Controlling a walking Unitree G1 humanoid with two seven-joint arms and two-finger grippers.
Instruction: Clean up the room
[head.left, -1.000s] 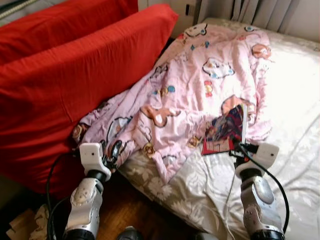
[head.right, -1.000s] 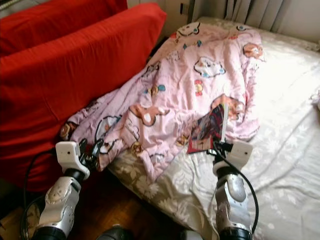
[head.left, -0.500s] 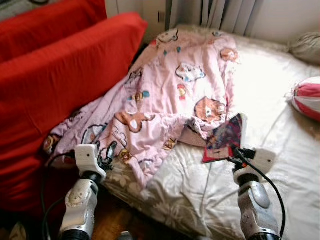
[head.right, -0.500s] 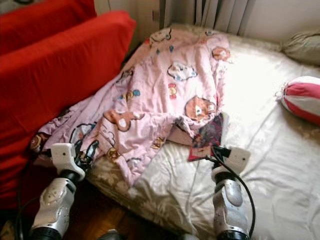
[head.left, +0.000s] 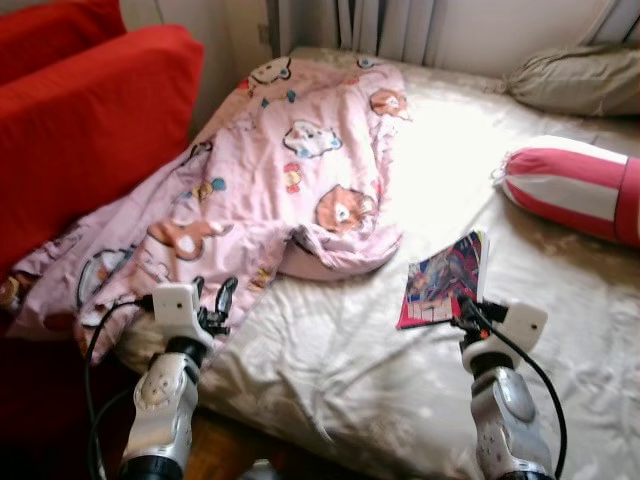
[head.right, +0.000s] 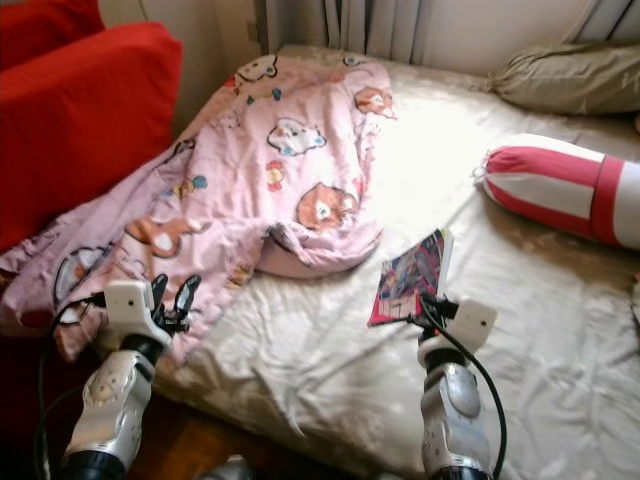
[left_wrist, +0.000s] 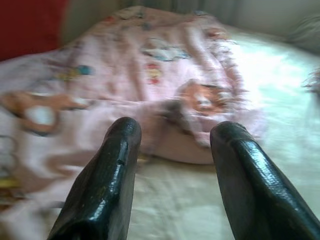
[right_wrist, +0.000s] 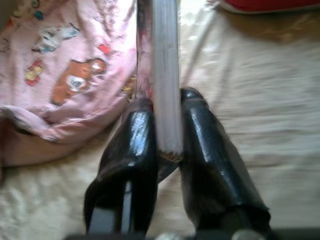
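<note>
Landmark for this entry: one bed (head.left: 330, 370) with a pale cream floral cover, seen from its near edge.

Items on the bed, counted:
- One pink cartoon-print blanket (head.left: 270, 190), crumpled, spread over the bed's left half and hanging off the near-left corner toward the floor.
- One red-and-white striped bolster pillow (head.left: 575, 190), lying on the bed's right side, well apart from the blanket.
- One beige pillow (head.left: 575, 80), at the bed's far right, just beyond the bolster.
- One book (head.left: 443, 280) with a multicoloured cover, held above the bed's middle, near the blanket's lower fold and not touching it.

Beside the bed: two red cushions (head.left: 90, 130) stacked against the left side; the blanket's edge lies against the lower one. Two grey curtains hang on the wall behind the head of the bed.

Grippers, two:
- Right gripper (right_wrist: 165, 145): both black fingers clamped on the book's lower edge, one finger on each face, page block visible between them. The book stands roughly upright, tilted slightly, over the bed's bare cover.
- Left gripper (head.left: 212, 300): fingers spread apart with nothing between them, held over the blanket at the bed's near-left corner. In the left wrist view the fingertips (left_wrist: 122, 145) frame the blanket's folded edge without touching it.

One black cable runs along each forearm.
</note>
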